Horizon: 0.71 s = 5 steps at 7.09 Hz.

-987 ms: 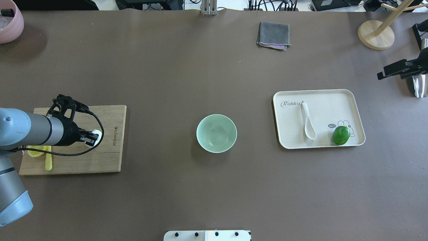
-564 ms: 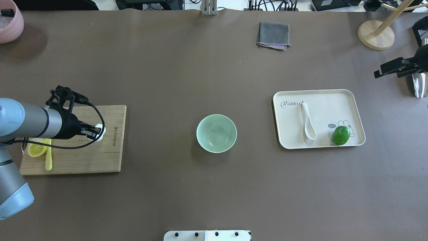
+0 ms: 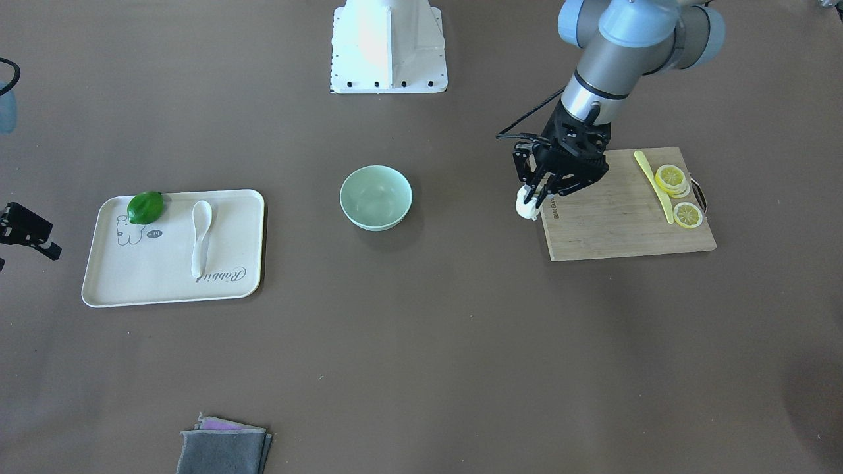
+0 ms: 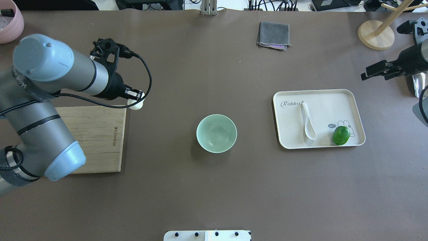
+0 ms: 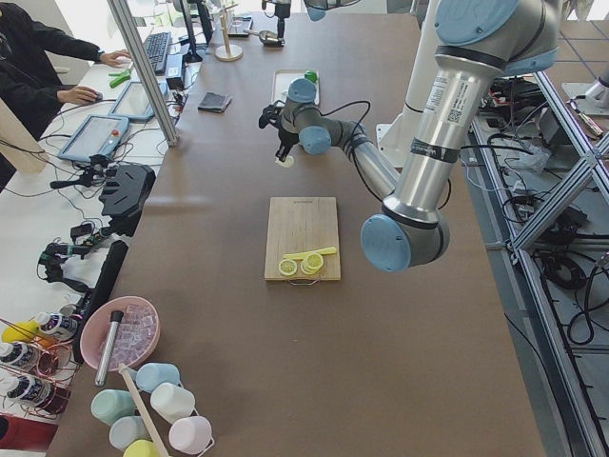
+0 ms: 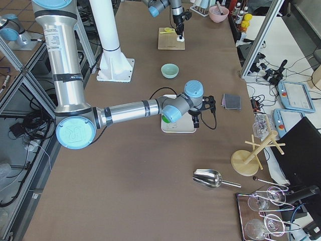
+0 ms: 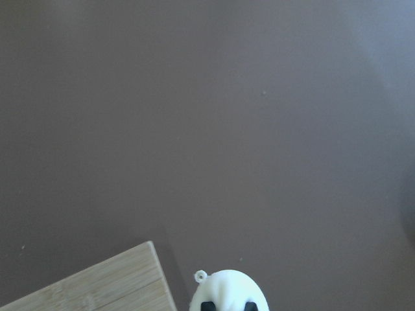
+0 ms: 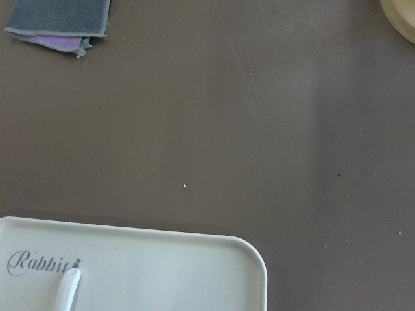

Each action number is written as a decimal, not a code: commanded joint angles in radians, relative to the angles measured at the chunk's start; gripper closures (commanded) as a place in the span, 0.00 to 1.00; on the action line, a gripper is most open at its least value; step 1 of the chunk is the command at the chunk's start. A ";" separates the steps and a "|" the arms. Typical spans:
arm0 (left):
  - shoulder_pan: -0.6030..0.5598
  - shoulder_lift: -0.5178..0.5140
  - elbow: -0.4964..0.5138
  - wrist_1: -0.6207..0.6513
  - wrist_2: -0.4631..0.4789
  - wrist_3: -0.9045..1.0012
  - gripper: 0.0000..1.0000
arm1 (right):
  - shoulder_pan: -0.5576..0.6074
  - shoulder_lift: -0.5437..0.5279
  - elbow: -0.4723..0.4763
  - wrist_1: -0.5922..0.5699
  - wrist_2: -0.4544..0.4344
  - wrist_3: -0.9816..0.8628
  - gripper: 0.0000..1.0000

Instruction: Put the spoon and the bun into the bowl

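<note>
Bun [image 4: 136,105] pinched in my left hand [image 4: 134,98], held off the surface to clear the bowl [image 4: 216,133] rim ahead.

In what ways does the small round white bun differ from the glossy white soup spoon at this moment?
The bun is round; the spoon is long, with an oval scoop. The bun is clamped in the left gripper; the spoon lies free on the cream tray. Both are white, and neither is in the mint-green bowl.
</note>
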 commanded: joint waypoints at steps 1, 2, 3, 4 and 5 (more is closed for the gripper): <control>0.048 -0.163 0.063 0.041 0.006 -0.120 1.00 | -0.020 0.011 0.009 0.002 -0.010 0.071 0.00; 0.118 -0.213 0.106 0.032 0.098 -0.175 1.00 | -0.034 0.029 0.009 0.002 -0.025 0.115 0.00; 0.190 -0.280 0.153 0.028 0.200 -0.225 1.00 | -0.045 0.040 0.009 0.001 -0.033 0.134 0.00; 0.218 -0.334 0.216 0.027 0.228 -0.260 1.00 | -0.059 0.055 0.009 -0.001 -0.033 0.177 0.00; 0.254 -0.340 0.226 0.028 0.253 -0.277 1.00 | -0.071 0.069 0.012 -0.001 -0.033 0.208 0.00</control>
